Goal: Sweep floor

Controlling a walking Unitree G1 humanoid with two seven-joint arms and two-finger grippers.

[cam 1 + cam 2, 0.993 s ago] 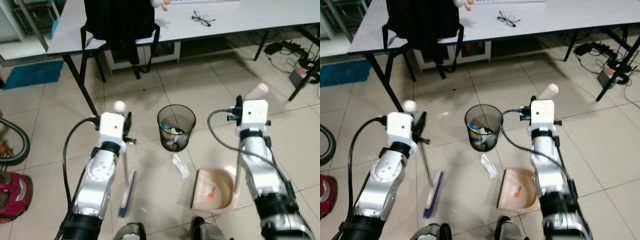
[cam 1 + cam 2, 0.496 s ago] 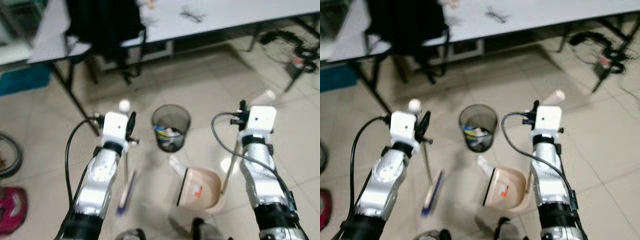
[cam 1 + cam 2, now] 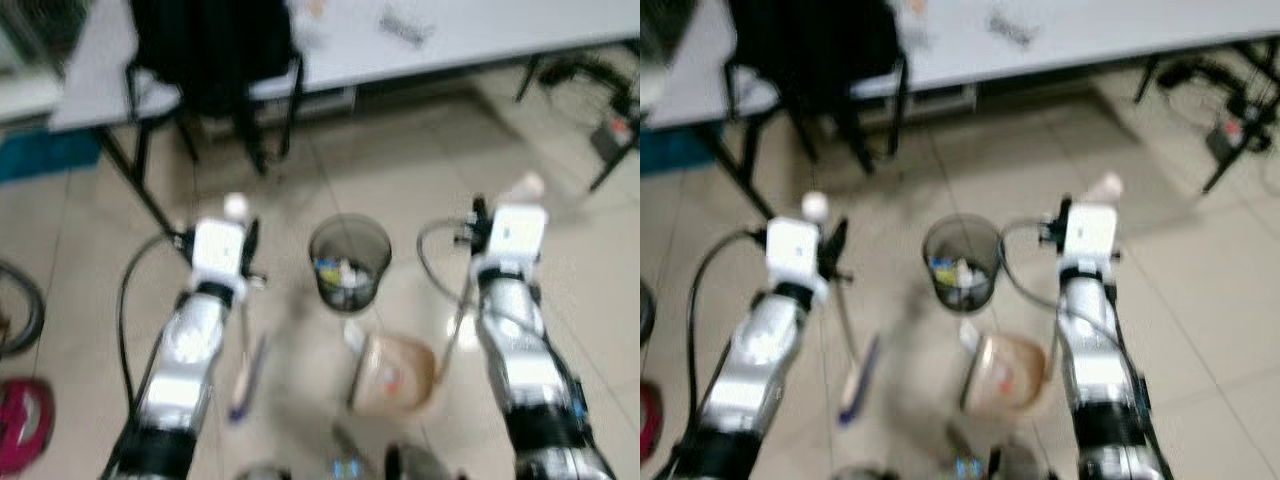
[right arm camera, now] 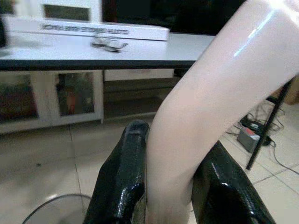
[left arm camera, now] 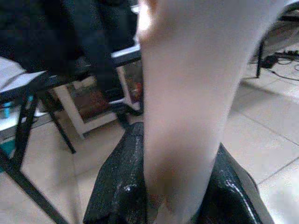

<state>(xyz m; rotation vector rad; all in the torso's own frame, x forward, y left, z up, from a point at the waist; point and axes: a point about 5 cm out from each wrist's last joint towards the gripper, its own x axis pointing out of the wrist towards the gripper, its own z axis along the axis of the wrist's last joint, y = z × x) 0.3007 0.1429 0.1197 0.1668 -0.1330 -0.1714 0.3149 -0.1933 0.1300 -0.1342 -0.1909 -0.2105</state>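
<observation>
Gripping the pale broom handle (image 5: 182,107), my left gripper (image 5: 170,205) is clamped on it, both black fingers (image 5: 119,186) pressed against its sides in the wrist view; from the head view the thin shaft runs down from that gripper to the blue-bristled broom head (image 3: 246,378) on the tiled floor (image 3: 400,160), though blur smears its outline. My right gripper (image 4: 170,196) is likewise clenched around the cream dustpan handle (image 4: 205,102), and the tan dustpan (image 3: 392,374) sits low on the floor between my arms, just below the black mesh wastebasket (image 3: 349,262). A small white scrap (image 3: 353,333) lies at the dustpan's upper edge, too smeared to identify. Something small and reddish shows inside the pan, but I cannot make out what. The basket holds mixed litter I cannot tell apart. Behind it stands a grey table (image 3: 480,40) with a black backpack (image 3: 215,45) hanging over its edge, cut off at the top, and eyeglasses (image 4: 108,44) resting on the tabletop.
</observation>
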